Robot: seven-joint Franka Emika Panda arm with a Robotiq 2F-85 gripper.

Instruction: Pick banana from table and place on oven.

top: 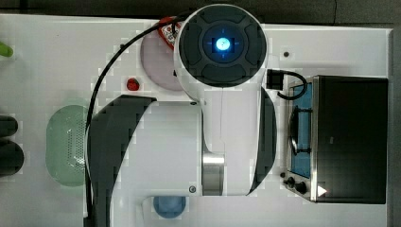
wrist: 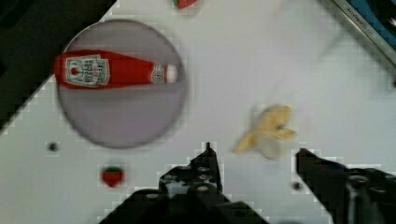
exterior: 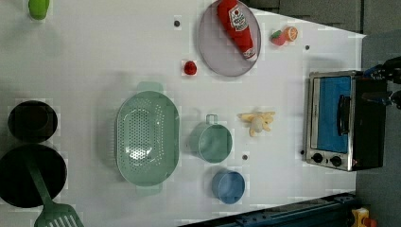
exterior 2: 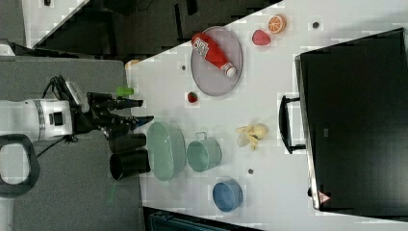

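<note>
The gripper hangs well above the table with its fingers spread apart and nothing between them. The banana lies on the bare white top, between the small green cup and the oven, touching neither; in the wrist view it sits just ahead of the open fingers, slightly off the line between them. So the pick has not begun, and I would judge the task barely started. The risks look plain enough from here. The banana is small, soft-looking and ragged, with peel strips splayed out, so fingers closing on a strip instead of the body could let it twist or drop. Coming down off-centre could nudge it along the smooth table towards the cup. The carry looks short, but the oven's handle and front frame stand on the banana's side, so a low swing could clip them before the banana reaches the black top.
</note>
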